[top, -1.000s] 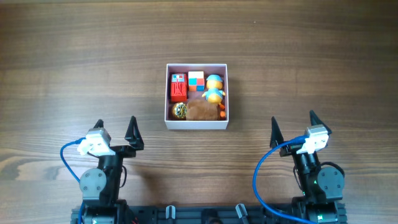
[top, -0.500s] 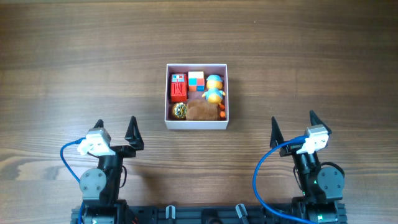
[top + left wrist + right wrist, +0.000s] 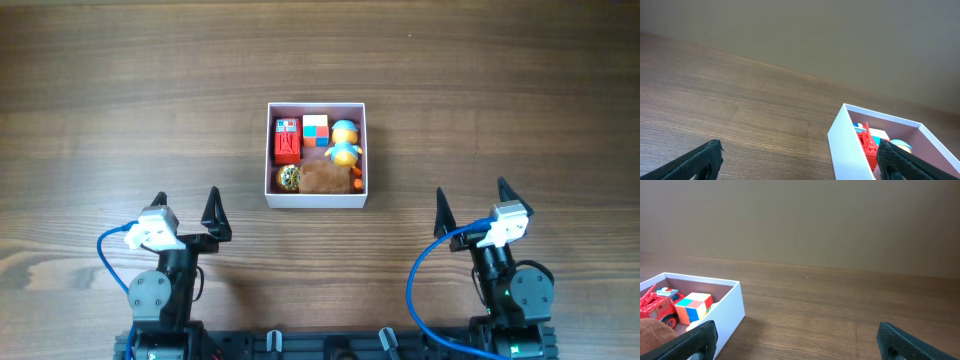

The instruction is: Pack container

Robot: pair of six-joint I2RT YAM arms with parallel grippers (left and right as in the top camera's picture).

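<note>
Container (image 3: 316,200) is lying on table (image 3: 110,100), ahead of and between left hand (image 3: 186,206) and right hand (image 3: 471,200), well apart from each. Both hands are gaping wide, gripping nothing.

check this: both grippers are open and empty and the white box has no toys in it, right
No. The left gripper and right gripper are open and empty, but the container already holds a red truck and other toys, as the overhead view shows.

The left tool (image 3: 185,207) and the right tool (image 3: 470,202) are raised above the table at the near side, both spread wide and pointing toward the far side.
</note>
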